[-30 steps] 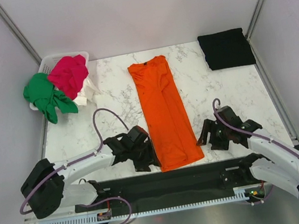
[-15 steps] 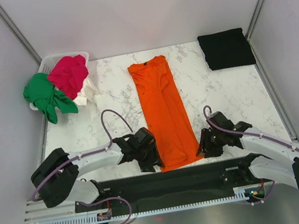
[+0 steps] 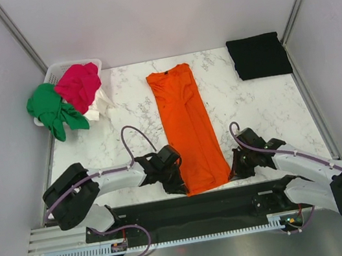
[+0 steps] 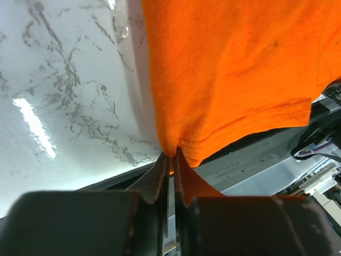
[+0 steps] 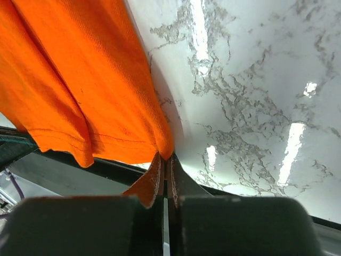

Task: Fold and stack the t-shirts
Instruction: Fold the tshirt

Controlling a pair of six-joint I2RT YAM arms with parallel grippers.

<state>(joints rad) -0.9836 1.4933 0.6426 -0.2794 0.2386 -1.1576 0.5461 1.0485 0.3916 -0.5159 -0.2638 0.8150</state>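
I see L tool (image 4: 170,159) and R tool (image 5: 165,159) both pinched on orange t-shirt (image 3: 187,125) hem corners, 6 o'clock on table (image 3: 253,107).

Fixed high above and behind the arm bases, the top camera looks down and forward over the whole white marble-patterned table (image 3: 253,107) to the far wall. Each wrist camera rides close behind its own tool, the left gripper (image 4: 171,156) and the right gripper (image 5: 165,158), looking along the fingers at the tabletop from very near. All three views share the near hem of the bright orange cloth t-shirt (image 3: 187,125).
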